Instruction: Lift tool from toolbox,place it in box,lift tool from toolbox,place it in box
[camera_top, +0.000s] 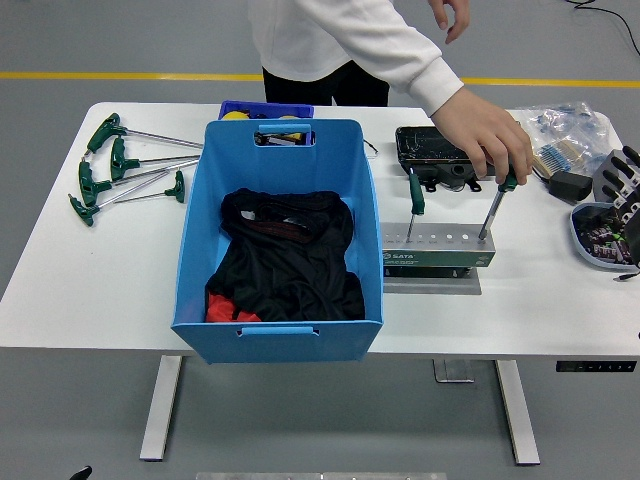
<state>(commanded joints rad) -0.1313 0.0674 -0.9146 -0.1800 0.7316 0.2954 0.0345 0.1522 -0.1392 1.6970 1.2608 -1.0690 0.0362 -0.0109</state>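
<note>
White tabletop (120, 290) on a grey floor, with a yellow line running behind it. At the table's centre stands a big blue box (278, 240) holding black cloth (288, 255) with a bit of red at its seven o'clock corner. At nine o'clock from the box lie five green T-handle wrenches (125, 170); at twelve o'clock, touching its far wall, sits a small dark-blue bin (266, 108).

At three o'clock from the box is the grey toolbox rack (437, 250), a row of holes along its top. Two green-handled screwdrivers stand in it: a short one (415, 198) upright at its left end, and a longer screwdriver (497, 200) leaning toward one o'clock at its right end. A person's hand (485, 135), reaching from twelve o'clock in a white sleeve, is closed around the longer one's handle, hiding most of it. Behind the rack lies a black tray (448, 145).

At the table's three o'clock edge rests the robot's right hand (622, 185), black fingers loosely spread, holding nothing, over a small bowl (600, 240) of parts. Clear plastic bags (565, 125) lie beyond it.
</note>
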